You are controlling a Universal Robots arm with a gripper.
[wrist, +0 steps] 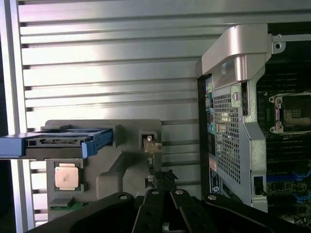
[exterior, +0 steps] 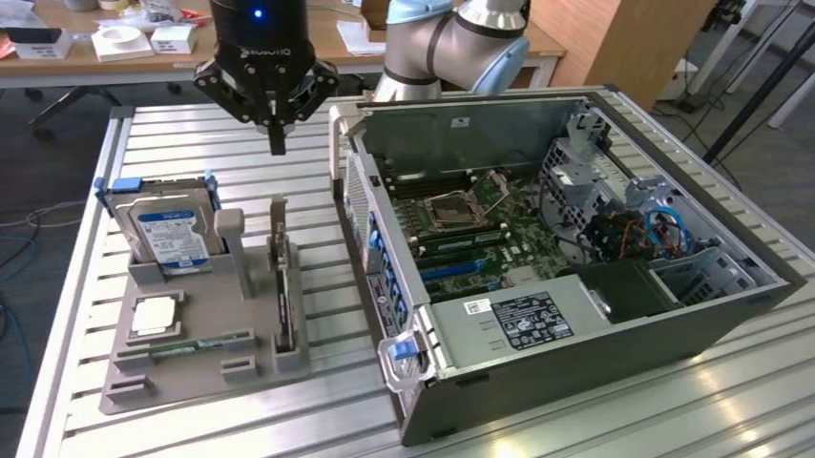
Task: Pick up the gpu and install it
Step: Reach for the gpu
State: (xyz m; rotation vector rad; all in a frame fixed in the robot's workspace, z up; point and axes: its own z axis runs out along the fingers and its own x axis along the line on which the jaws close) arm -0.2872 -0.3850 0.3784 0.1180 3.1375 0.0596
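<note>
- The hand (exterior: 277, 143) hangs in the air and points straight down, with its black body upright.
- Its two fingers (exterior: 275, 132) are closed, the pads pressed together into one narrow dark tip below the palm.
- The links (exterior: 219, 86) splay out on either side above the tip, so the hand is broad at the top and narrows downward.
- Above the hand sits a black round wrist (exterior: 261, 29) with a small blue light (exterior: 259, 13) lit on its face.
- The arm (exterior: 446, 43), with silver and pale blue joints, bends behind the hand, toward the exterior view's right.
- In the wrist view the black links converge toward the closed tip.
</note>
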